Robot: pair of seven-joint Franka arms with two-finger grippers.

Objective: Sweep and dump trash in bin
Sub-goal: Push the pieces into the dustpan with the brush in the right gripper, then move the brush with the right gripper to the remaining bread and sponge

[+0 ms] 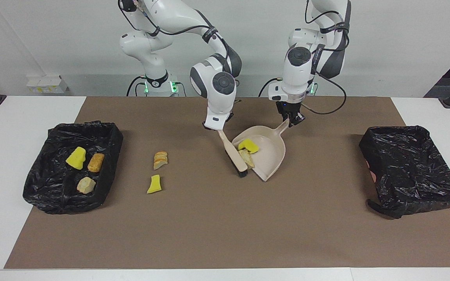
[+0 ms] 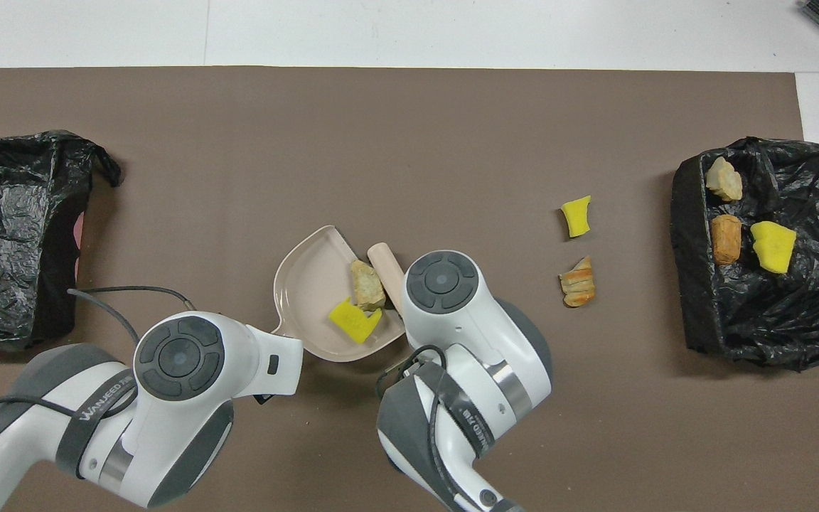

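Right fingers point(image 1: 220, 130) gripping brush point(image 1: 234, 155), 2 scraps point(image 1: 247, 150) in dustpan point(image 1: 272, 154)

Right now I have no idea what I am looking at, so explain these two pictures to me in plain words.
These are two robot arms at a table covered by a brown mat. One picture looks at them from across the table; the other looks down from above their own end.

The left gripper is shut on the handle of a beige dustpan. The right gripper is shut on the handle of a small brush, its bristles at the pan's mouth.

In the pan lie a yellow scrap and a tan scrap. Two more scraps lie on the mat. At the right arm's end, a black-lined bin holds three scraps. The other bin shows none.
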